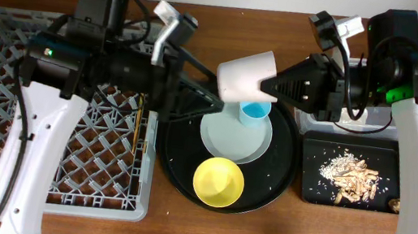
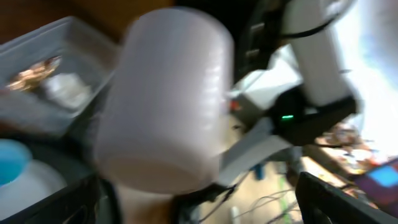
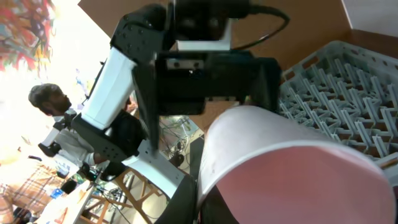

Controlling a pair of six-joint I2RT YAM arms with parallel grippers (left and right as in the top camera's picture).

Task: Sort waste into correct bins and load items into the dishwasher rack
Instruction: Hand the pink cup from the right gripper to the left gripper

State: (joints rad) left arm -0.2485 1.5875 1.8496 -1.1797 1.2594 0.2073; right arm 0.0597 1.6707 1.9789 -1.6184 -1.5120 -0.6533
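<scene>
A: Pink cup [image 1: 246, 73] is sitting highest, held in the air above the far rim of the round black tray [image 1: 176, 149]. It's looking pale, nearly white outside and pink inside, and it's lying tilted on its side.

B: Who's holding it?

A: The right gripper [image 1: 272, 85] is clamping it at the open end. The cup's mouth is filling the right wrist view. The left gripper [image 1: 209, 101] is sitting just below-left of it w/ fingers spread wide. Can't tell if they're touching the cup, as the left wrist view is blurring.

B: Rest of the dishes?

A: The blue cup [image 1: 256, 111] is standing on the far part of the pale plate [image 1: 226, 140]. The yellow bowl [image 1: 219, 181] is sitting near of the plate, and both are resting on the round tray. The chopsticks [image 1: 139, 128] are lying in the dishwasher rack [image 1: 3, 63], close along its right wall.

B: Waste?

A: Food scraps [image 1: 348, 174] are lying in the shallow black tray [image 1: 309, 189] at right. The gold foil wrapper [image 2: 30, 71] and white napkin [image 2: 67, 90] are lying in the clear tub [image 2: 25, 50], far of that tray.

B: Edges, room?

A: The rack's right wall is running just beside the round tray's left rim, and the black tray is sitting just beside its right rim. Bare table [image 1: 222, 20] is showing along the far side and in a strip near of the round tray. Both arms are crossing over the middle.

B: Count?

A: 2 cups, 1 bowl, 1 plate, 1 pr chopsticks, 2 bins, 1 rack.
</scene>
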